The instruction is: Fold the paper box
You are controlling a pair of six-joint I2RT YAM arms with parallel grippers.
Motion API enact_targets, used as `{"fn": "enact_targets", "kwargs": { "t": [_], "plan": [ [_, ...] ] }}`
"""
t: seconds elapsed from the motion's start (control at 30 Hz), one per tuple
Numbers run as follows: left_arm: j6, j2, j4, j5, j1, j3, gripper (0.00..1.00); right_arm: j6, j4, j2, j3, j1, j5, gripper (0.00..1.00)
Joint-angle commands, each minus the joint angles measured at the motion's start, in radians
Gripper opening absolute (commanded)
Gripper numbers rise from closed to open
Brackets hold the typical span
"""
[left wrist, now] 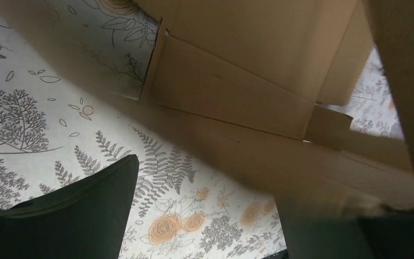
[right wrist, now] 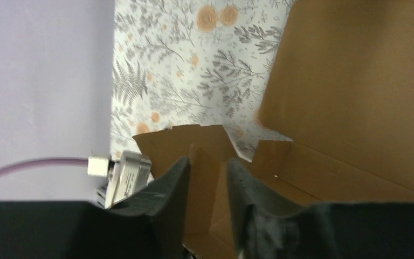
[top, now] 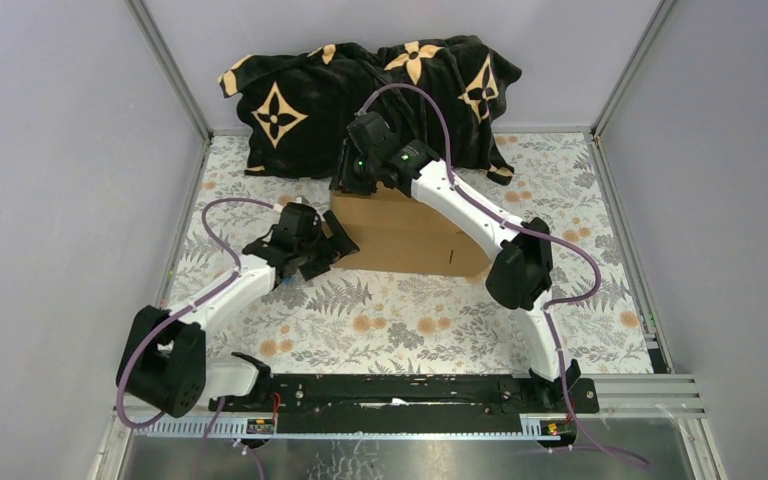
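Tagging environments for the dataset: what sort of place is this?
Probably a lab robot cell, not a home: plain grey walls on aluminium framing, a floral tablecloth, left arm and right arm bolted to a black rail.

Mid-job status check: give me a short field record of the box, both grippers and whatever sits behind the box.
paper box: partly formed, top open
left gripper: open, at the box's left end
right gripper: slightly open over a far-left flap; contact unclear
behind box: black blanket with tan flower pattern
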Motion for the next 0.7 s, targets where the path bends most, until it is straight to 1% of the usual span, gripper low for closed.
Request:
{"fn": "enact_targets", "kwargs": {
  "t": [0.0, 0.1, 0.17, 0.23, 0.3, 0.33, 0.43, 0.53, 0.6, 0.67],
  "plan": [
    [-0.044, 0.059, 0.134, -0.062, -0.028, -0.023, 0.98, -0.078, 0.038, -0.112, -0.057, -0.015, -0.094, 0.49],
    [-0.054, 0.076, 0.155, -0.073, -0.044, -0.033, 0.98, -0.1, 0.03, -0.15, -0.069, -0.044, -0.165, 0.59],
    [-0.057, 0.09, 0.163, -0.077, -0.049, -0.037, 0.98, -0.113, 0.02, -0.173, -0.072, -0.072, -0.21, 0.61],
    [-0.06, 0.102, 0.166, -0.077, -0.052, -0.035, 0.98, -0.117, 0.027, -0.201, -0.093, -0.107, -0.263, 0.67],
    [-0.06, 0.104, 0.166, -0.08, -0.054, -0.036, 0.98, -0.129, 0.023, -0.229, -0.105, -0.151, -0.302, 0.77],
    [-0.06, 0.102, 0.165, -0.082, -0.055, -0.037, 0.98, -0.135, 0.027, -0.247, -0.121, -0.185, -0.315, 0.78],
    [-0.059, 0.096, 0.162, -0.084, -0.057, -0.04, 0.98, -0.148, 0.039, -0.3, -0.17, -0.282, -0.355, 0.78],
    [-0.057, 0.089, 0.154, -0.087, -0.057, -0.042, 0.98, -0.178, 0.029, -0.332, -0.208, -0.387, -0.356, 0.78],
    [-0.056, 0.081, 0.146, -0.089, -0.058, -0.042, 0.98, -0.216, -0.003, -0.319, -0.207, -0.437, -0.349, 0.77],
    [-0.053, 0.066, 0.134, -0.096, -0.057, -0.044, 0.98, -0.266, -0.048, -0.285, -0.199, -0.461, -0.313, 0.76]
  ]
}}
